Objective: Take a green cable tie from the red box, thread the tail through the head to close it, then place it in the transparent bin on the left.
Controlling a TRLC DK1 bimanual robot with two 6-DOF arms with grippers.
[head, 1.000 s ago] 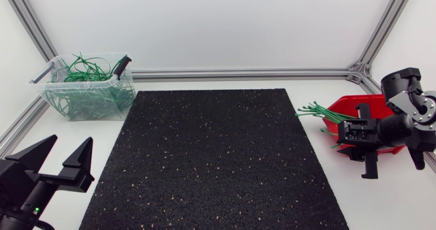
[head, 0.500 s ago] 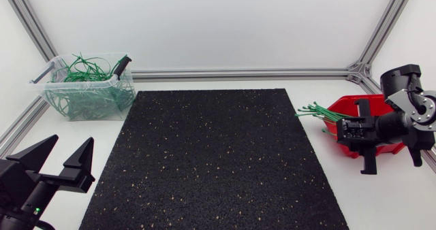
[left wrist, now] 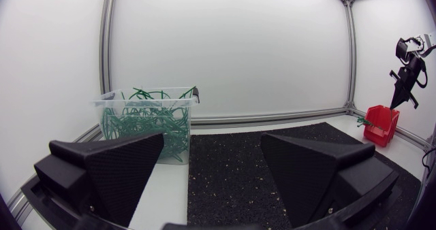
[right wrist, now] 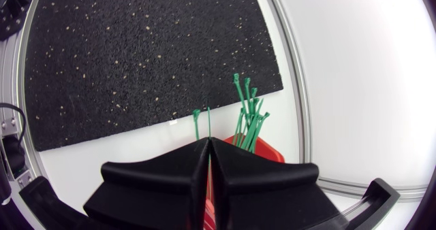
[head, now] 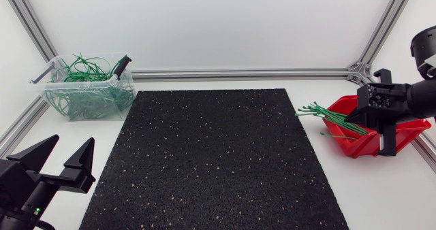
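My right gripper (head: 355, 116) hangs over the red box (head: 354, 143) at the table's right side, shut on a thin green cable tie (right wrist: 208, 124). The tie (head: 330, 131) sticks out ahead of the closed fingertips toward the mat. A bundle of green ties (head: 319, 111) pokes out over the box's left rim, beside the held one (right wrist: 248, 114). The transparent bin (head: 88, 87), full of looped green ties, stands at the back left. My left gripper (head: 58, 158) sits open and empty at the front left corner, facing the bin (left wrist: 146, 121).
A black speckled mat (head: 211, 155) covers the middle of the table. Aluminium frame rails (head: 238, 73) run along the back and side edges. A black handle sits on the bin's right rim.
My right gripper's fingers closed on a green tie in the red box, and the gripper then rose and drew back to the right with it. The left arm stayed still.
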